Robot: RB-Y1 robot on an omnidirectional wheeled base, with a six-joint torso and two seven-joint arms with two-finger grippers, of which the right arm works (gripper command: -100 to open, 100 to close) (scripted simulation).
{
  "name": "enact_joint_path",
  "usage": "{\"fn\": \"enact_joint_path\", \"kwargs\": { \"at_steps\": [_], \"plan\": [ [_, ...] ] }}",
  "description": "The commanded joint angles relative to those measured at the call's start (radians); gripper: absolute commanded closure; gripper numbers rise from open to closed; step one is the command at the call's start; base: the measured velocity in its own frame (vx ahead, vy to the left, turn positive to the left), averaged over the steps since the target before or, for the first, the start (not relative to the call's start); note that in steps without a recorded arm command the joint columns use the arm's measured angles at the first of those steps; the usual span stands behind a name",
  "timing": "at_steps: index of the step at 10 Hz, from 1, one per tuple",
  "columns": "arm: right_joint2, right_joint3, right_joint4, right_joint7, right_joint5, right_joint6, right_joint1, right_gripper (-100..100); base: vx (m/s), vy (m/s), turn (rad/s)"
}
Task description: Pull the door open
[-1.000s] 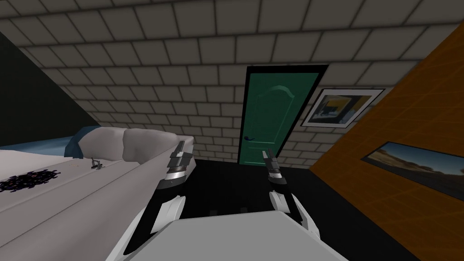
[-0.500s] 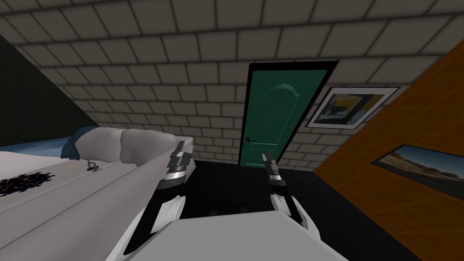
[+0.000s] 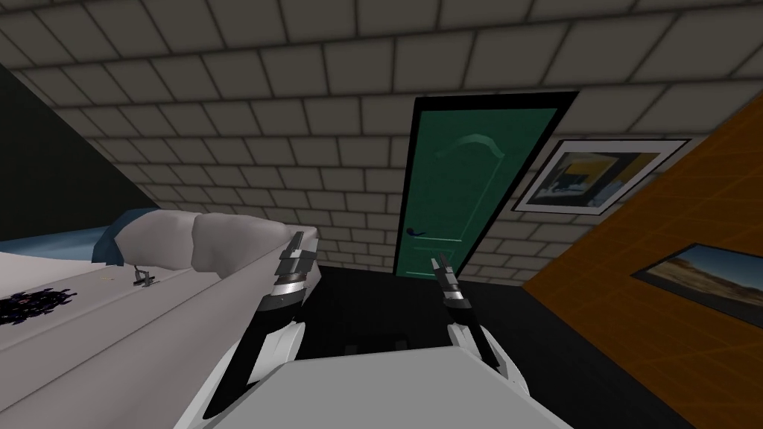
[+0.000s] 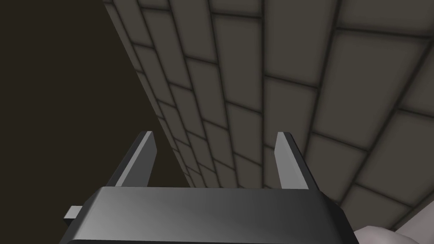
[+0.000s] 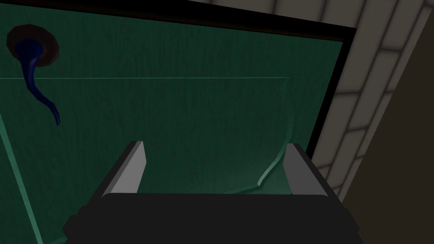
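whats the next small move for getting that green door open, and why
Probably roll forward a little and steer the right gripper toward the dark blue handle. The green door looks shut and some way ahead in the head view. In the right wrist view the open fingers point at bare door panel, with the handle off to one side rather than between them.

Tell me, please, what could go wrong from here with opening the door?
The dark blue handle lies off to one side of the open right end effector; a straight advance would likely hit the green door panel instead.
The handle is thin and curved, so the fingers may slip off.
The left end effector sits close to the white cushions and could brush them.
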Motion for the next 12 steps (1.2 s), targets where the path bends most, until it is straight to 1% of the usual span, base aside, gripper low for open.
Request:
{"fn": "enact_joint_path", "kwargs": {
  "at_steps": [1,6,7,12],
  "plan": [
    [-0.014,0.001,0.035,-0.011,-0.009,-0.006,-0.002,-100,0.097,0.016,0.014],
    [-0.054,0.006,0.150,-0.039,-0.033,-0.022,-0.016,-100,0.098,0.018,0.012],
    [-0.054,0.006,0.150,-0.039,-0.033,-0.022,-0.016,-100,0.069,0.008,0.005],
    [-0.091,0.011,0.260,-0.066,-0.056,-0.038,-0.029,-100,0.086,0.013,0.011]
  ]
}}
